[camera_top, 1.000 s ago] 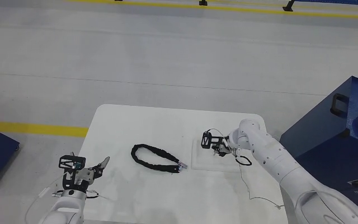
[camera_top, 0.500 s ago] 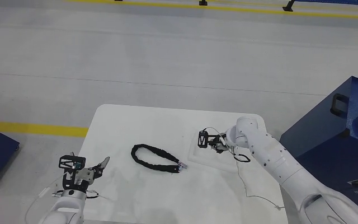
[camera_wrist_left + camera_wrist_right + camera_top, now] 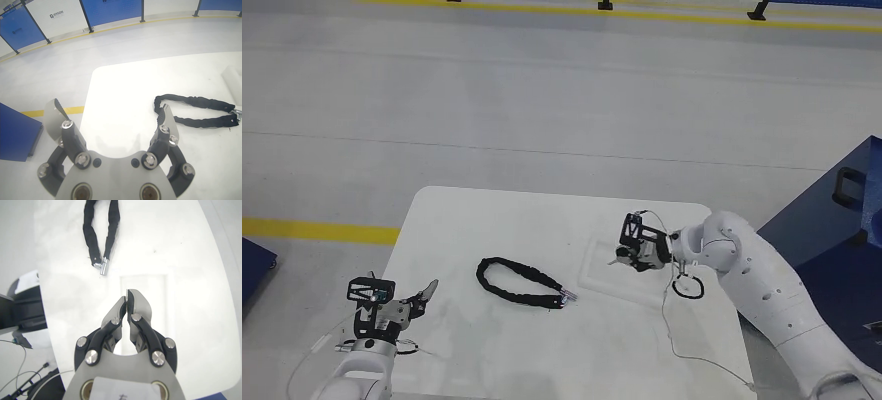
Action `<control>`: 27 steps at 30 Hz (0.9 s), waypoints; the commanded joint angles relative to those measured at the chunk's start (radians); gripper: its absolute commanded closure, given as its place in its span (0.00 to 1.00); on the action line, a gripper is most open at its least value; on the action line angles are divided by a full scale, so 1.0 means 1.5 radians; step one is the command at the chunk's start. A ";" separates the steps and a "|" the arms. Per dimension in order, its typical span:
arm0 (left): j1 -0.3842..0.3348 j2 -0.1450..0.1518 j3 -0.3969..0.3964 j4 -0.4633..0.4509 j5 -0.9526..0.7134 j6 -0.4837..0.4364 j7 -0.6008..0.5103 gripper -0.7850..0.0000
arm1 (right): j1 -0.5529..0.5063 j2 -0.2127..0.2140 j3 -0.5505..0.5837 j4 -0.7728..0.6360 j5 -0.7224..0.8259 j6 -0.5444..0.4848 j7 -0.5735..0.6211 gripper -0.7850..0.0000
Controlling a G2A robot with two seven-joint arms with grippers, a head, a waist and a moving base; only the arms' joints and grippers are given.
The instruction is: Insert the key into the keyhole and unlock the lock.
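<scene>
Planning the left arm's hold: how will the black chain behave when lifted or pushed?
Probably floppy: the chain lies in a bent loop, so lifted at one spot it would likely sag. Its fabric-looking sleeve should grip rather than slip. The bare metal lock end looks densest, so it may drag behind when pushed.

A factory-like hall: pale floor point(image 3: 542, 100), yellow lines point(image 3: 322, 231), blue partition panels point(image 3: 117, 11), white table point(image 3: 472, 220).

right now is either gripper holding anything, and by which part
Right gripper pinches a thin metal sliver, likely the key, at its tip; which part cannot be told. Left gripper is open, empty.
</scene>
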 commanded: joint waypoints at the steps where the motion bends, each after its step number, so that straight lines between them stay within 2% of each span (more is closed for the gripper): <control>1: 0.000 0.000 0.000 0.000 0.000 0.000 0.000 0.00 | -0.036 0.016 0.039 -0.008 0.067 -0.013 0.000 1.00; 12: 0.000 0.000 0.000 0.000 0.000 0.000 0.000 0.00 | -0.187 0.074 0.167 0.015 0.379 -0.018 0.029 1.00; 17: 0.000 0.000 0.000 0.000 0.000 0.000 0.000 0.00 | -0.236 0.092 0.184 0.014 0.510 -0.031 0.051 1.00; 27: 0.000 0.000 0.000 0.000 0.000 0.000 0.000 0.00 | -0.319 0.137 0.179 -0.055 0.716 -0.030 0.052 1.00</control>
